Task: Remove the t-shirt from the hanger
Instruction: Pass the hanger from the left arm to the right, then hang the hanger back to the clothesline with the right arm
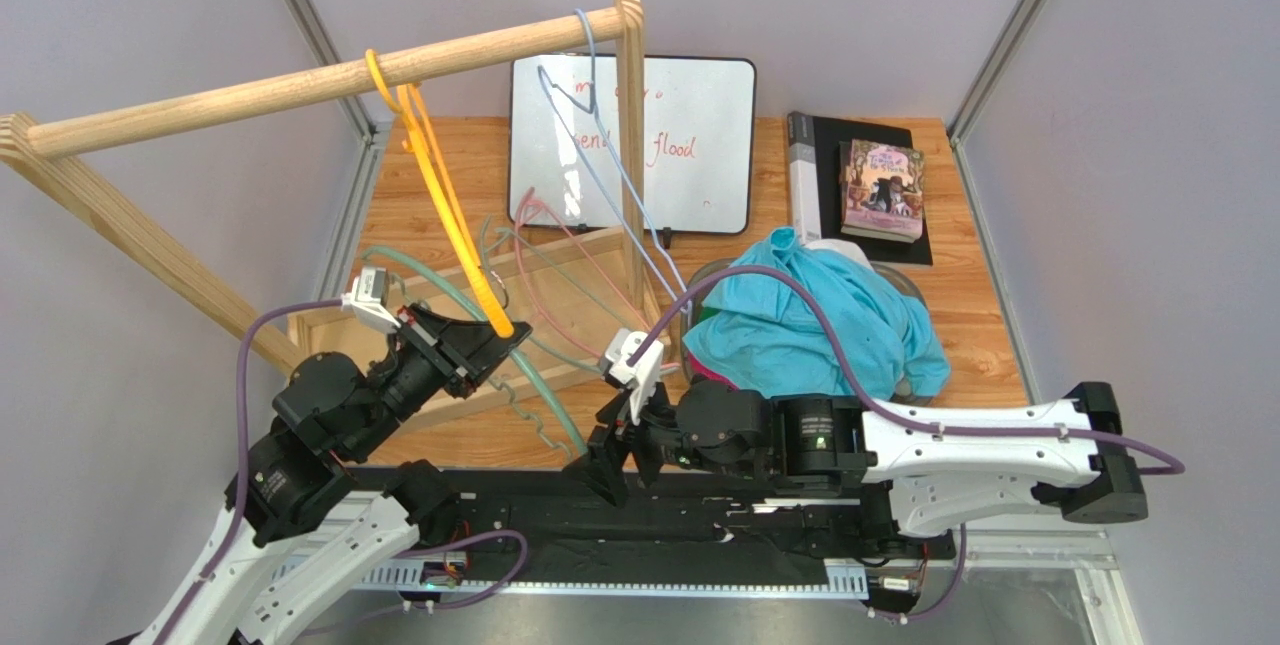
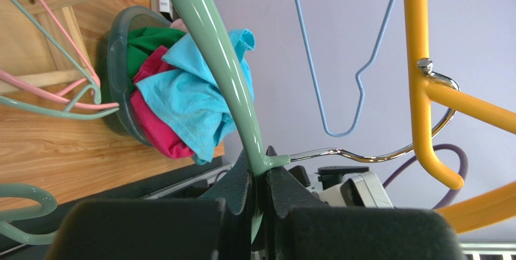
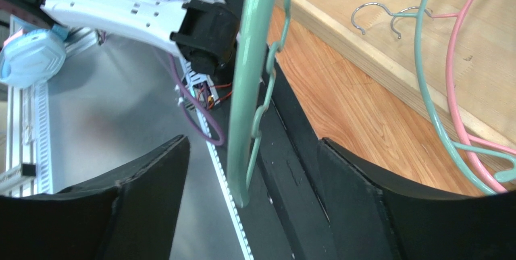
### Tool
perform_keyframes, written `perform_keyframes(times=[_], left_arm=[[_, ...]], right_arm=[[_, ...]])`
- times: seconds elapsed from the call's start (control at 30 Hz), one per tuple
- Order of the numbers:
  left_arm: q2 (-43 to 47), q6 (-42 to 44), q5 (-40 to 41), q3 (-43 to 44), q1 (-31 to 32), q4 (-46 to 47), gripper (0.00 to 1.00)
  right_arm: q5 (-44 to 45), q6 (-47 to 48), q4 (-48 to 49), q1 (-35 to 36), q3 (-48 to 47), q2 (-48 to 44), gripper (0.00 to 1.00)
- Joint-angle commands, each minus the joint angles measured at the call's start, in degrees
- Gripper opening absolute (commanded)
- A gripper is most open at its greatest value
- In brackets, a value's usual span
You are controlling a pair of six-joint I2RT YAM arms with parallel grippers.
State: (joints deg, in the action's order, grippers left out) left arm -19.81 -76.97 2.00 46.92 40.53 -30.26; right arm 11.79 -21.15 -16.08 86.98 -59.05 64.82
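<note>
L claw (image 2: 260, 190) clamps green hanger (image 2: 212, 45), t-shirt (image 1: 812, 323) apart.

Pale lilac walls (image 1: 1142, 105) enclose a wooden table (image 1: 980, 327) (aluminium posts (image 1: 1017, 15) in the corners).

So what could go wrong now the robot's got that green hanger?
The left tool pinches the green hanger only at its neck, by the metal hook, so it might twist or slip out. The right tool is open around one arm of the hanger, and closing crookedly could knock it away. The yellow hanger hangs very close by, so the hooks might snag.
</note>
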Motion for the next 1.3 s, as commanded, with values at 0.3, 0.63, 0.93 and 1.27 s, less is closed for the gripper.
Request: perform_keyframes(times=[0.3, 0.63, 0.93, 1.27], left_arm=[[3.73, -1.35, 1.78, 0.98, 0.42, 2.31, 0.00], [5.04, 4.89, 1.52, 2.13, 0.42, -4.36, 0.38], [16.54, 8.76, 0.37, -3.94, 0.42, -11.82, 0.42], [23.32, 11.23, 7.58, -3.41, 0.42, -30.55, 0.43]], right_arm=[[9.65, -0.91, 22.75, 0.82, 5.70, 1.80, 0.02], [14.49, -6.97, 28.29, -1.19, 10.35, -3.90, 0.00], [9.21, -5.48, 22.52, -3.92, 8.88, -8.74, 0.00], [24.23, 8.31, 7.82, -4.01, -12.29, -1.45, 0.00]])
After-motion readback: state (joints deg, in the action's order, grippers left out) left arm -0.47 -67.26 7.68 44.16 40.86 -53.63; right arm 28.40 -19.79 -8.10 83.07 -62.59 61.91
